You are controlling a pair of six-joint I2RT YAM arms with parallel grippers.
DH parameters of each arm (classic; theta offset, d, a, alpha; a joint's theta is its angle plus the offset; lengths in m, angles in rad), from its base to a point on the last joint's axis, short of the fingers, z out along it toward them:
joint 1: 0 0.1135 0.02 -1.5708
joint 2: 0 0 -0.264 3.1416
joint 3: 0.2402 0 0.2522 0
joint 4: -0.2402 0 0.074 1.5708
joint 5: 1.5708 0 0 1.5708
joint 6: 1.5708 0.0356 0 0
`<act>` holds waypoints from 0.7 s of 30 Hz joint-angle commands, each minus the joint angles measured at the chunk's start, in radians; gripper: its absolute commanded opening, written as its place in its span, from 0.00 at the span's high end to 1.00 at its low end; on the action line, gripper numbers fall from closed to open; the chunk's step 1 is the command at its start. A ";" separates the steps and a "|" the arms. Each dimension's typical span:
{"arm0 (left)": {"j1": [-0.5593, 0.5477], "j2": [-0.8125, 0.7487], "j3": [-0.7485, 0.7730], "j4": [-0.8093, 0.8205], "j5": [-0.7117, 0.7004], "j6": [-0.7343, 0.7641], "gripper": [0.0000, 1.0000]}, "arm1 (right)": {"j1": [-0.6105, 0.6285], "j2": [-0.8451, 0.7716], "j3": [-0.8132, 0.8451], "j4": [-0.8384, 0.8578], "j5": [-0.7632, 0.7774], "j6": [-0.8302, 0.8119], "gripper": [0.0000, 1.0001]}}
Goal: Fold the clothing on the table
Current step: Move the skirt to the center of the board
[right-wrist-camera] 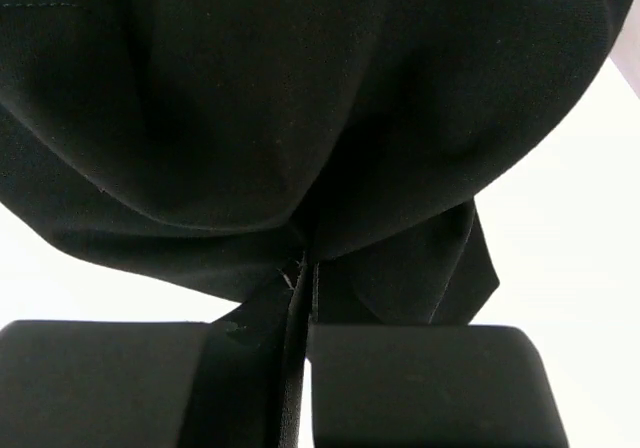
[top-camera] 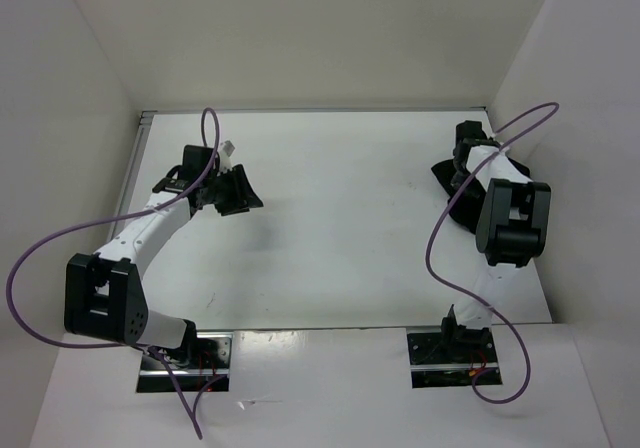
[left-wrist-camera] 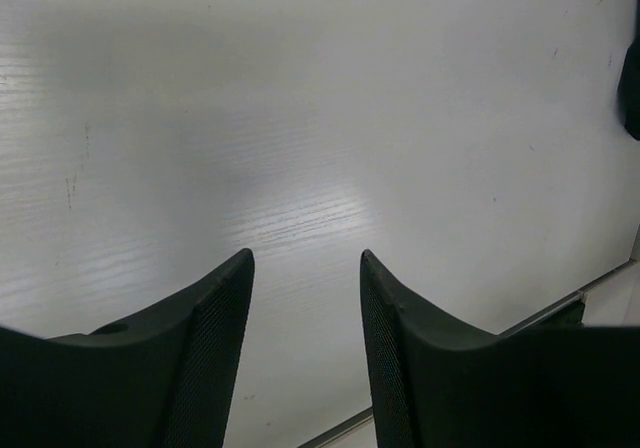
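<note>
The right tool (right-wrist-camera: 300, 293) is clamped tight on a fold of the clothing (right-wrist-camera: 300, 98), with fabric pinched between its pressed-together fingers. The clothing is plain black, soft and limp, and swells out from the pinch in broad, rounded folds. It sits bunched near the right edge of the tabletop (top-camera: 340, 238), toward the far right corner. The left tool (left-wrist-camera: 305, 268) stands partly open, holding nothing, above the tabletop toward its left edge.

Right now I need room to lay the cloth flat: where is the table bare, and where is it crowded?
Bare: the middle of the table, between the open left end effector and the clothing. Crowded: the right side, where the right end effector pinches the bunched clothing.
</note>
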State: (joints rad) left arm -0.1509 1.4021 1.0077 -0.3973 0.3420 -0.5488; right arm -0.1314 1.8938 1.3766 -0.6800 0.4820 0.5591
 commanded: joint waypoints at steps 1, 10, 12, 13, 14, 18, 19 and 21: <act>0.007 -0.025 -0.008 0.023 0.014 0.021 0.46 | 0.024 -0.022 0.026 0.025 0.043 0.022 1.00; 0.025 -0.006 0.026 -0.011 0.003 0.062 0.46 | 0.390 -0.416 0.273 -0.091 -0.185 -0.028 1.00; 0.025 0.003 0.026 -0.011 0.015 0.072 0.46 | 0.401 -0.455 0.324 -0.092 -0.213 -0.028 1.00; 0.025 0.003 0.035 -0.011 0.026 0.072 0.46 | 0.401 -0.481 0.350 -0.092 -0.214 -0.015 1.00; 0.025 0.003 0.035 -0.020 0.026 0.072 0.46 | 0.383 -0.481 0.351 -0.092 -0.203 -0.014 1.00; 0.025 0.003 0.035 -0.020 0.035 0.072 0.46 | 0.306 -0.504 0.178 -0.035 -0.163 0.025 0.60; 0.025 0.003 0.035 -0.020 0.035 0.072 0.46 | 0.285 -0.504 0.132 -0.024 -0.163 0.025 0.57; 0.025 0.003 0.035 -0.031 0.035 0.081 0.46 | 0.219 -0.504 0.023 -0.024 -0.186 0.041 0.51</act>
State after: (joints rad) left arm -0.1314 1.4048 1.0080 -0.4206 0.3523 -0.4980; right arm 0.1516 1.3025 1.5574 -0.6785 0.3004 0.5735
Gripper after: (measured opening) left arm 0.543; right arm 0.455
